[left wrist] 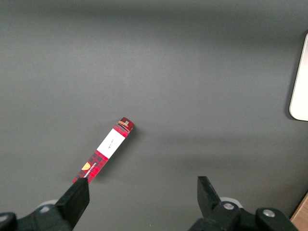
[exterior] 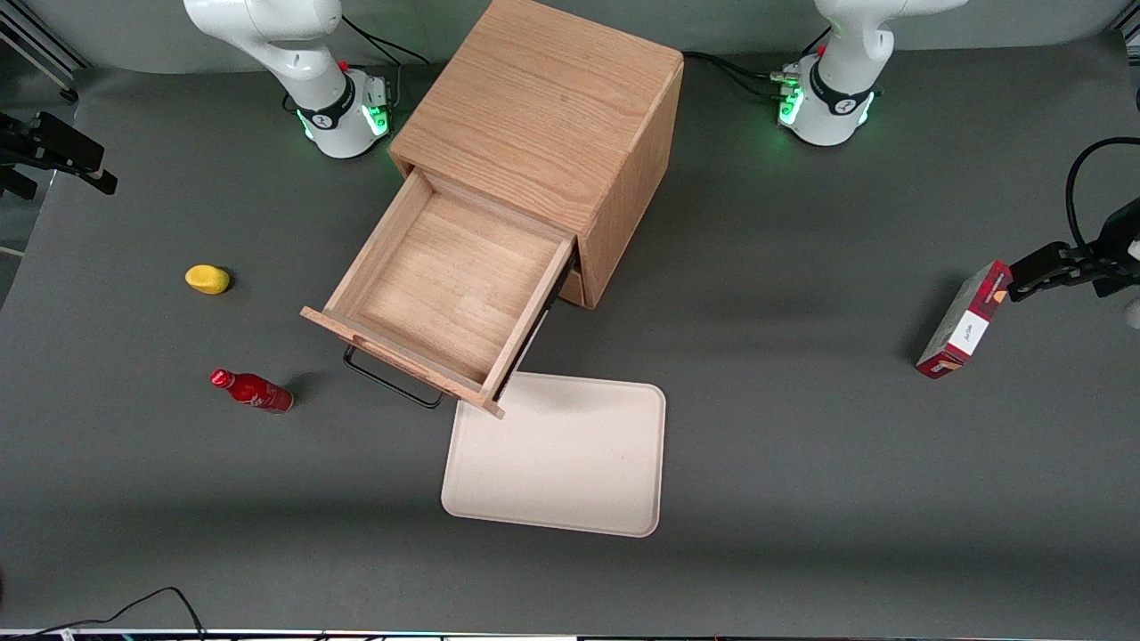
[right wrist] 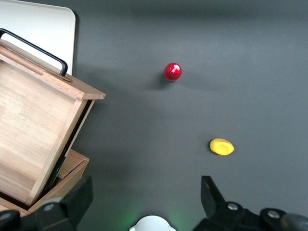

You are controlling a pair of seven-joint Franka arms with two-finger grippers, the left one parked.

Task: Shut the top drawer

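Note:
The top drawer (exterior: 445,285) of the light-oak cabinet (exterior: 543,107) is pulled far out and is empty. Its thin black wire handle (exterior: 392,383) is on the front panel, facing the front camera. The right wrist view shows the drawer (right wrist: 33,125) and its handle (right wrist: 33,48) from above. My right gripper (exterior: 62,174) hangs high over the working arm's end of the table, well away from the drawer. In the right wrist view the gripper (right wrist: 144,192) is open and empty, with bare table between its fingers.
A cream tray (exterior: 570,463) lies flat just in front of the drawer, partly under its corner. A red bottle (exterior: 254,390) and a yellow object (exterior: 207,279) lie toward the working arm's end. A red box (exterior: 962,320) lies toward the parked arm's end.

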